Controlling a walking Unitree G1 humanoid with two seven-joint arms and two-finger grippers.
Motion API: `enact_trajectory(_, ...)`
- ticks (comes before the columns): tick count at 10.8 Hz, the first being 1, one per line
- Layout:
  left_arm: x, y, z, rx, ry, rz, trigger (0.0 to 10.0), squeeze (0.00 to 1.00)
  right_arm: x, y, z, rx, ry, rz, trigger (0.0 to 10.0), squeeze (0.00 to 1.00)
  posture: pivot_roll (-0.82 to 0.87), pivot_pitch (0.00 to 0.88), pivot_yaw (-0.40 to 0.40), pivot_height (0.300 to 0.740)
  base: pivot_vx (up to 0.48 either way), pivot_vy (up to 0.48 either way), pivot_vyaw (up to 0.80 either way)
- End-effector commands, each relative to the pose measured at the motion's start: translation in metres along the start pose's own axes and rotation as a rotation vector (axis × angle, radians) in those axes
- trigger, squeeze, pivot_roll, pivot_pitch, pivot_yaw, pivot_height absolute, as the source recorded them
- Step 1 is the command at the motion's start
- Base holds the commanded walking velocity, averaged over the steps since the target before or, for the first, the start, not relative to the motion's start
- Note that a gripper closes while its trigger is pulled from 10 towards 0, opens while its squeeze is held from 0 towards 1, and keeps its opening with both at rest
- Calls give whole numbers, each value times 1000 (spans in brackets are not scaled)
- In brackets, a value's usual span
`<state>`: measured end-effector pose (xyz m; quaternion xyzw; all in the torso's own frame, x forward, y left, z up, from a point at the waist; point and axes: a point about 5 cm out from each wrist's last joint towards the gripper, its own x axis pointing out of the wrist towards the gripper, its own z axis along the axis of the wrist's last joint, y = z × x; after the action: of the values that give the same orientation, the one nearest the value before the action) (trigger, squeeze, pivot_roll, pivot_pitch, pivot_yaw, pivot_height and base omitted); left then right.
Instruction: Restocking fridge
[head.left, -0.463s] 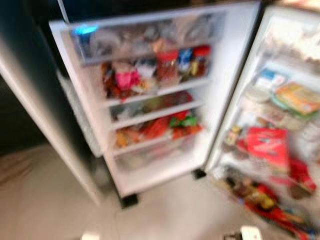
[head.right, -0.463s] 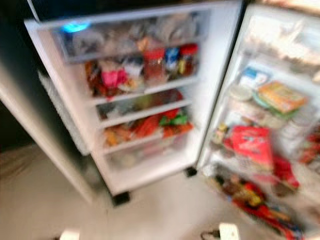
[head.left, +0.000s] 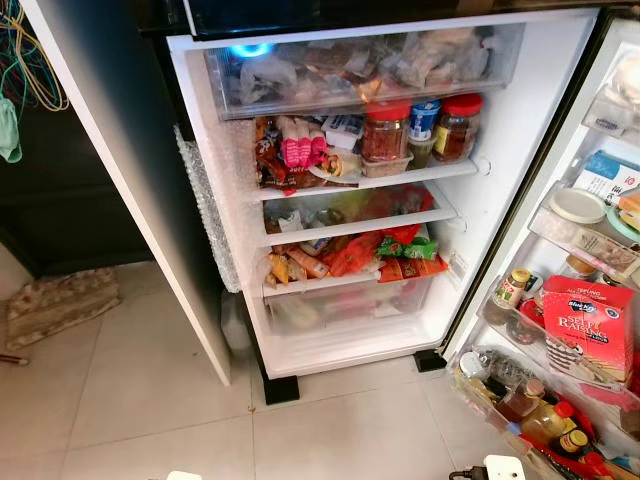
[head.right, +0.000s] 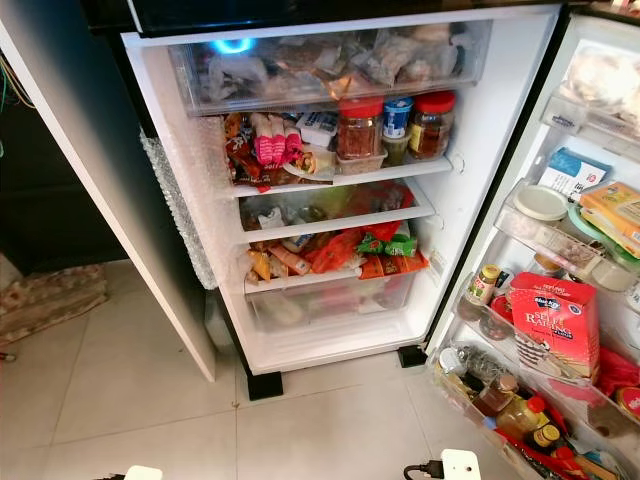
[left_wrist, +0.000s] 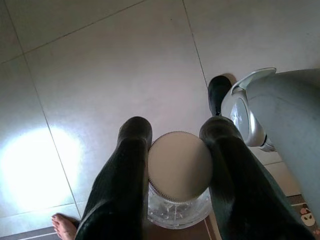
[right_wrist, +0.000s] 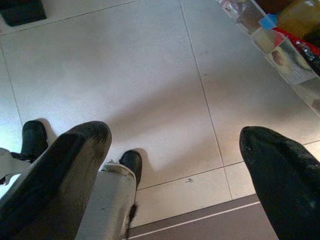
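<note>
Now jar (left_wrist: 179, 175) upright, lid toward cam.

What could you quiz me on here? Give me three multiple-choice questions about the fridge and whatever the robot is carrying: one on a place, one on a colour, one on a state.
1. Where does the red self-raising flour box stand?
A. on the floor tiles
B. in a rack of the open fridge door
C. in the top clear drawer

2. What colour are the lids of the two big jars on the top shelf?
A. red
B. green
C. white

3. What is the left pincer doing?
A. hanging open, holding nothing
B. gripping a door handle
C. shut on a clear jar with a pale lid

Answers: 1 B, it sits among bottles in the door rack. 2 A, both lids are red. 3 C, both fingers press the lid's sides.
</note>
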<state>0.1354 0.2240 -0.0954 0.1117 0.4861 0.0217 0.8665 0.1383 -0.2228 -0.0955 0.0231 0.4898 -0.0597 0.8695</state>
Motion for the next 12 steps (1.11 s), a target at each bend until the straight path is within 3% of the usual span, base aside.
enact_trajectory(1,-1,2,-5,-14,19,4,10000,0,-1,0,-4,6,11,-3,10000,0,39,0,2,740,0,0,0)
enact_trajectory(4,-1,1,-4,-32,15,9,10000,0,-1,0,-4,13,13,-16,10000,0,50,0,-6,740,162,0,0)
enact_trajectory(6,-1,2,-5,-36,16,9,10000,0,-1,0,-4,18,19,-16,10000,0,50,0,-3,740,249,0,-744)
enact_trajectory(9,-1,2,-5,-35,16,8,10000,0,-1,0,-5,32,21,-21,10000,0,50,6,0,740,268,0,0)
enact_trajectory(12,-1,2,-3,-36,12,7,10000,0,0,0,-4,21,20,-14,10000,0,50,5,0,740,270,0,-415)
